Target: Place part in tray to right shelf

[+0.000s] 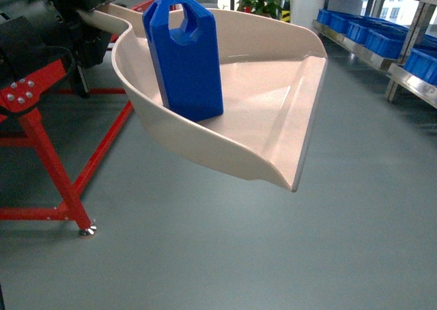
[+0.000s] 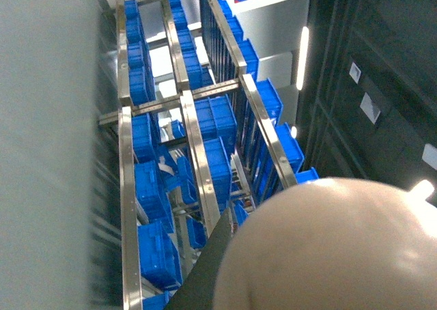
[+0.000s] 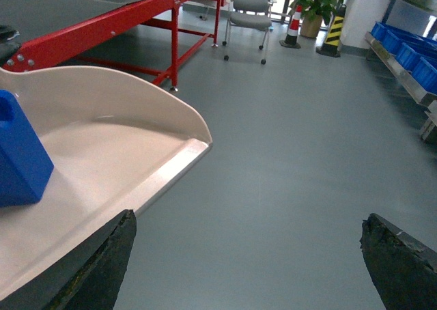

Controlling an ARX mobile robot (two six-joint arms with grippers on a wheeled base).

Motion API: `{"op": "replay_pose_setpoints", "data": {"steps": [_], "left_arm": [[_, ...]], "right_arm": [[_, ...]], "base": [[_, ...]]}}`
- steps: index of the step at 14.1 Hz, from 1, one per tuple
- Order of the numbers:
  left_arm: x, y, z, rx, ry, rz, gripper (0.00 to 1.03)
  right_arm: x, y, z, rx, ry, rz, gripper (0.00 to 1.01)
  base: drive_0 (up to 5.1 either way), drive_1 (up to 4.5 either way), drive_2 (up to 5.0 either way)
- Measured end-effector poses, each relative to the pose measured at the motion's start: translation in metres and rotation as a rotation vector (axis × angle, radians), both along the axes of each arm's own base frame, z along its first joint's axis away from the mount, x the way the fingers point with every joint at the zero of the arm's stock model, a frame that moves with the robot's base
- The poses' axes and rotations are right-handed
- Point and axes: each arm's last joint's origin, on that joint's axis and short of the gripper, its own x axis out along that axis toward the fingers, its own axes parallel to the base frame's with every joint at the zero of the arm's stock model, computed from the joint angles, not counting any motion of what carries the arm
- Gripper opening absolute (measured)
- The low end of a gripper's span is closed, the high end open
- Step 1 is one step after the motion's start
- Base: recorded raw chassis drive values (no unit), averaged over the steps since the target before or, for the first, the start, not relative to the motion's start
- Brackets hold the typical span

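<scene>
part (image 1: 184, 57) upright in tray (image 1: 273, 112) — above floor (image 1: 273, 255)

the tray (image 1: 273, 112) is beige plastic, smooth and glossy, its inner walls catching soft reflections. the part (image 1: 188, 57) in it is bright blue plastic with a smooth, duller sheen. the floor (image 1: 273, 255) is a smooth grey surface with a faint satin gloss. the right shelf (image 2: 194, 146) has shiny bare metal rails and holds blue plastic crates (image 2: 153, 187). the frame (image 1: 48, 139) is red-painted metal. the right claw's fingers (image 3: 403, 262) look black, rough and worn.
</scene>
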Motion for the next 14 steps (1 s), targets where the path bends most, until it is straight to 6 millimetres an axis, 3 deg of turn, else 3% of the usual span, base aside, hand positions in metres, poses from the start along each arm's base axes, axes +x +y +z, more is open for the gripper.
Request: {"op": "replay_pose_setpoints", "data": {"steps": [14], "left_arm": [[0.0002,0.002,-0.0001,-0.002,0.001,0.01,0.12]], "right_arm": [[0.0004,0.0001,-0.0005,-0.001,0.002,0.0,0.98]], "base": [[0.0,4.13,-4.1]]}}
